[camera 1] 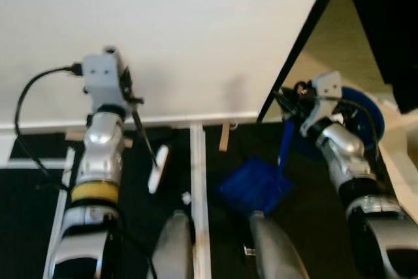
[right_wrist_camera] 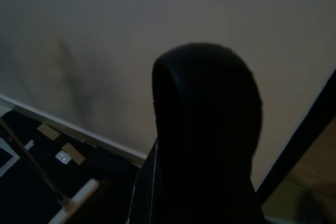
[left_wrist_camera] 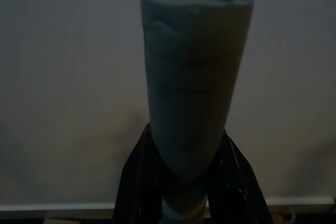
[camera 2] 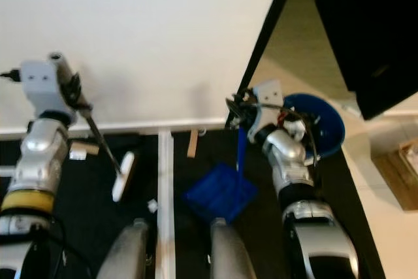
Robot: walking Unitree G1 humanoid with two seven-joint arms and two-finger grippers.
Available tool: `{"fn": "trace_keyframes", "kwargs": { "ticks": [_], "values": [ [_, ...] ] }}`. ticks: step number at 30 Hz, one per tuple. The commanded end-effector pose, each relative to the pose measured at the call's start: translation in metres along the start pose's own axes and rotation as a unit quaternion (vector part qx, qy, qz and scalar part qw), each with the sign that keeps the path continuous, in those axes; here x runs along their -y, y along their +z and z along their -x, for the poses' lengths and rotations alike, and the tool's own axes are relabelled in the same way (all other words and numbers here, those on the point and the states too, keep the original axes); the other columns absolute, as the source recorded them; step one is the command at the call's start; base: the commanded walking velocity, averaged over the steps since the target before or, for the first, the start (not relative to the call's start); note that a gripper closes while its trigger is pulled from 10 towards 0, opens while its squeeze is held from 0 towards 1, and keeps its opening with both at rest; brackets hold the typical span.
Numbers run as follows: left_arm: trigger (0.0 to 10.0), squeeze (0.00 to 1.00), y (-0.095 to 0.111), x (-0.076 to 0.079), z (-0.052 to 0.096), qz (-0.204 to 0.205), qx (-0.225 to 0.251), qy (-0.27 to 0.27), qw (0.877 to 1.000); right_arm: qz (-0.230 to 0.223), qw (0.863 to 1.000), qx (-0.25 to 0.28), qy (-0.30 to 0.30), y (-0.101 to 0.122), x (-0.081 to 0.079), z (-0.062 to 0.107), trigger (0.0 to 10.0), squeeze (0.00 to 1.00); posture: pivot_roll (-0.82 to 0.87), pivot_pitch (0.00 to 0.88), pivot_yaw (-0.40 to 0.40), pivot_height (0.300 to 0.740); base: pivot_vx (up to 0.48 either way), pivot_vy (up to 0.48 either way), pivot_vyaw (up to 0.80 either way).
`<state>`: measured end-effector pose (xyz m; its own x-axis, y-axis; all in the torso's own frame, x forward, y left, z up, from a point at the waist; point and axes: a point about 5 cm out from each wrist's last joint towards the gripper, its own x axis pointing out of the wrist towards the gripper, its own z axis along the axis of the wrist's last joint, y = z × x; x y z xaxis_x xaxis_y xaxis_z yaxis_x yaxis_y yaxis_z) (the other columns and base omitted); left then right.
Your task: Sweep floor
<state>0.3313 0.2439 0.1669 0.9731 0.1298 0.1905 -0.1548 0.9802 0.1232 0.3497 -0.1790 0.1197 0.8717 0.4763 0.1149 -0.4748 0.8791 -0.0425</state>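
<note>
One brush [camera 1: 158,168] in left hand [camera 1: 128,93], one blue dustpan [camera 1: 255,187] in right hand [camera 1: 290,106]

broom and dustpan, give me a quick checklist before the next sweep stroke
1. Left gripper holds the broom handle: ok, its fingers close around the grey grip in the left wrist view.
2. Broom head down at the dark floor: ok, it looks to be at the mat beside the white floor strip.
3. Right gripper holds the dustpan handle: ok, closed on the blue stem.
4. Blue dustpan low and in front of the robot's right foot: ok; whether its lip touches the floor, cannot tell.
5. Debris to sweep: a small white scrap lies between broom and dustpan: ok.
6. Dustpan mouth faces the broom: cannot tell.
</note>
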Motion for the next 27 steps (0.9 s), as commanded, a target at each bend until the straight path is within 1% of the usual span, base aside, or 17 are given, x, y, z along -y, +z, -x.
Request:
{"fn": "trace_keyframes", "kwargs": {
  "ticks": [1,3,6,9,10,12,15,16,18,19,22,24,26,27],
  "values": [
    [10.0,0.0,0.014,-0.008,0.001,-0.011,0.038,0.003,0.999,-0.002,0.998,0.067,-0.002,0.016,0.0,-0.005,10.0,0.0,0.16,0.329,-0.038,0.74,0.0,0.0,0.0],
    [10.0,0.0,0.022,-0.011,0.003,-0.004,0.053,0.003,0.999,-0.006,0.996,0.087,0.007,0.021,-0.001,-0.008,10.0,0.0,0.17,0.36,-0.046,0.74,0.0,0.0,0.0],
    [10.0,0.0,0.025,-0.012,0.004,-0.001,0.059,0.002,0.998,-0.008,0.995,0.094,0.012,0.023,-0.002,-0.009,10.0,0.0,0.17,0.362,-0.048,0.74,0.0,0.0,0.0],
    [10.0,0.0,0.029,-0.016,0.013,0.0,0.065,0.003,0.998,-0.022,0.995,0.091,0.036,0.012,-0.016,-0.01,10.0,0.0,0.2,0.386,-0.053,0.74,0.0,0.0,0.0],
    [10.0,0.0,0.029,-0.016,0.013,0.0,0.065,0.003,0.998,-0.022,0.995,0.091,0.036,0.012,-0.016,-0.01,10.0,0.0,0.2,0.386,-0.053,0.74,0.0,0.0,0.0],
    [10.0,0.0,0.031,-0.018,0.017,0.003,0.073,0.007,0.997,-0.02,0.994,0.098,0.051,0.009,-0.024,-0.009,10.0,0.0,0.2,0.393,-0.054,0.74,0.0,0.0,0.0],
    [10.0,0.0,0.036,-0.018,0.019,0.007,0.084,0.007,0.996,-0.013,0.992,0.114,0.058,0.012,-0.027,-0.011,10.0,0.0,0.21,0.392,-0.054,0.74,0.0,0.0,0.0],
    [10.0,0.0,0.036,-0.018,0.019,0.007,0.084,0.007,0.996,-0.013,0.992,0.114,0.058,0.012,-0.027,-0.011,10.0,0.0,0.21,0.392,-0.054,0.74,0.0,0.0,0.0],
    [10.0,0.0,0.039,-0.019,0.019,0.009,0.09,0.006,0.996,-0.009,0.99,0.131,0.057,0.019,-0.026,-0.013,10.0,0.0,0.21,0.379,-0.057,0.74,0.0,0.0,0.0],
    [10.0,0.0,0.041,-0.02,0.018,0.009,0.093,0.007,0.996,-0.005,0.988,0.144,0.053,0.026,-0.022,-0.016,10.0,0.0,0.2,0.371,-0.058,0.74,0.0,0.0,0.0],
    [10.0,0.0,0.041,-0.021,0.017,0.01,0.094,0.008,0.996,-0.003,0.987,0.153,0.049,0.032,-0.018,-0.018,10.0,0.0,0.2,0.357,-0.06,0.74,0.0,0.0,0.0],
    [10.0,0.0,0.041,-0.021,0.016,0.01,0.093,0.01,0.996,0.004,0.985,0.166,0.046,0.043,-0.013,-0.021,10.0,0.0,0.2,0.334,-0.062,0.74,0.0,0.0,0.0],
    [10.0,0.0,0.041,-0.021,0.016,0.01,0.093,0.01,0.996,0.004,0.985,0.166,0.046,0.043,-0.013,-0.021,10.0,0.0,0.2,0.334,-0.062,0.74,0.0,0.0,0.0],
    [10.0,0.0,0.04,-0.021,0.016,0.01,0.09,0.009,0.996,0.008,0.984,0.169,0.045,0.046,-0.012,-0.022,10.0,0.0,0.19,0.315,-0.065,0.74,0.0,0.0,0.0]
  ]
}}
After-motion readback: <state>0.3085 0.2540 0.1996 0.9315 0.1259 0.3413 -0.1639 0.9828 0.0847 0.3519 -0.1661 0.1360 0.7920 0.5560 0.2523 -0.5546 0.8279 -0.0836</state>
